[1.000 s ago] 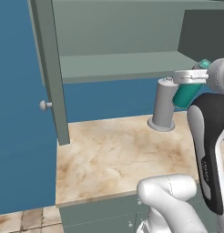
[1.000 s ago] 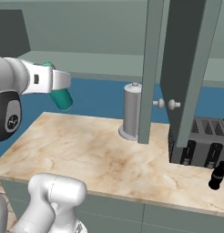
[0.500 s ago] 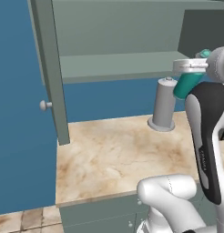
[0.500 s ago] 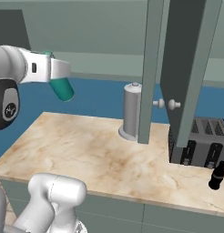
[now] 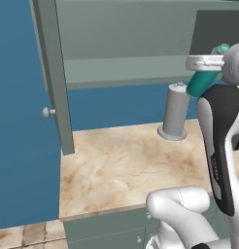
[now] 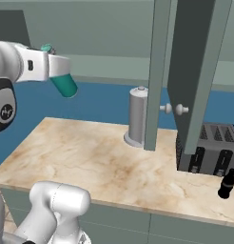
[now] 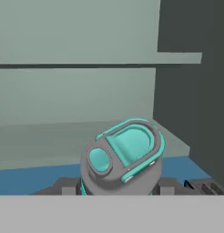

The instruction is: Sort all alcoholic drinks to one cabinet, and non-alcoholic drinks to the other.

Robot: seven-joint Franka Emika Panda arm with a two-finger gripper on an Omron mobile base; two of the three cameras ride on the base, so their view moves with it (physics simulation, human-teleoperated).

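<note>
A: While the teal flask (image 6: 64,84) hangs tilted in the air, clamped in the tool (image 6: 56,71), which step would you say this is?

B: Carrying a non-alcoholic drink up to a cabinet, I judge. From the hand camera its grey cap (image 7: 120,157) faces away from the open cabinet shelf (image 7: 77,132).

A: And next?

B: Likely lifting it past the shelf's front edge, then moving farther in and setting it upright.

A: Any obstacles?

B: An open cabinet door (image 5: 52,73) stands at the left, a grey canister (image 5: 174,111) sits on the tabletop (image 5: 126,165) just below the flask, and the small black bottle (image 6: 226,183) waits far right beside the toaster (image 6: 211,150). Room on the shelf looks ample.
</note>
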